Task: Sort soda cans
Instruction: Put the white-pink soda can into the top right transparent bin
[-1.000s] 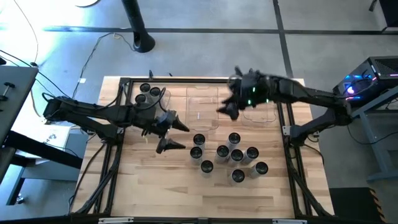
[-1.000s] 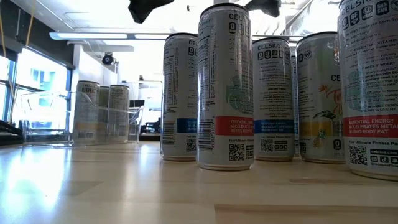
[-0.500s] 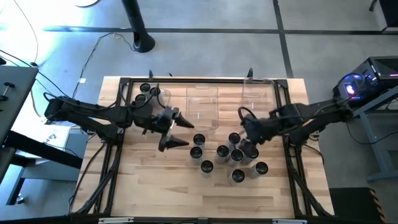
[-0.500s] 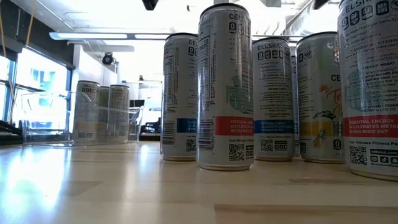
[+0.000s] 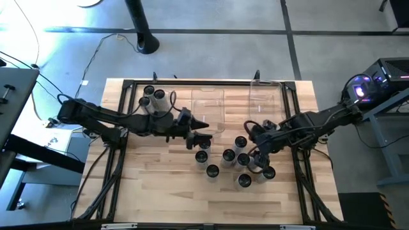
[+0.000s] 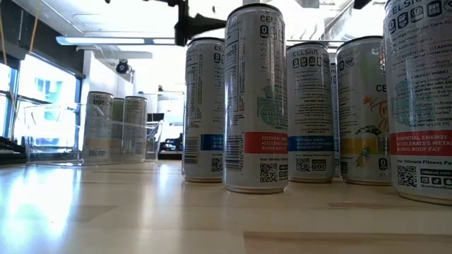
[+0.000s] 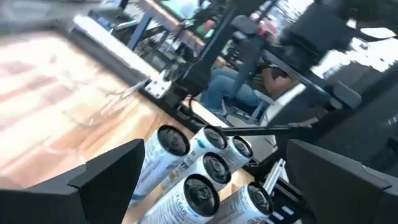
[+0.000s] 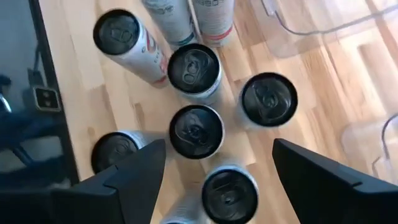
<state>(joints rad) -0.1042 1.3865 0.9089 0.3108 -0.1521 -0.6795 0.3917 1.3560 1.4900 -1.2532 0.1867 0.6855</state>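
Nine soda cans stand close together on the wooden table, a little right of its middle. Three more cans stand inside a clear bin at the far left corner. Two more clear bins sit along the far edge.

The left gripper has its fingers spread wide and holds nothing. It hangs just left of the group, near the can at the left end, and it points toward the cans.

The right gripper is open too, not as wide, and holds nothing. It hangs right over the right side of the group, looking down on the dark can tops.

A black metal frame runs around the table. The floor beyond it is grey, with a black pole standing on it. From table height the cans look tall, and bright ceiling lights shine behind them.
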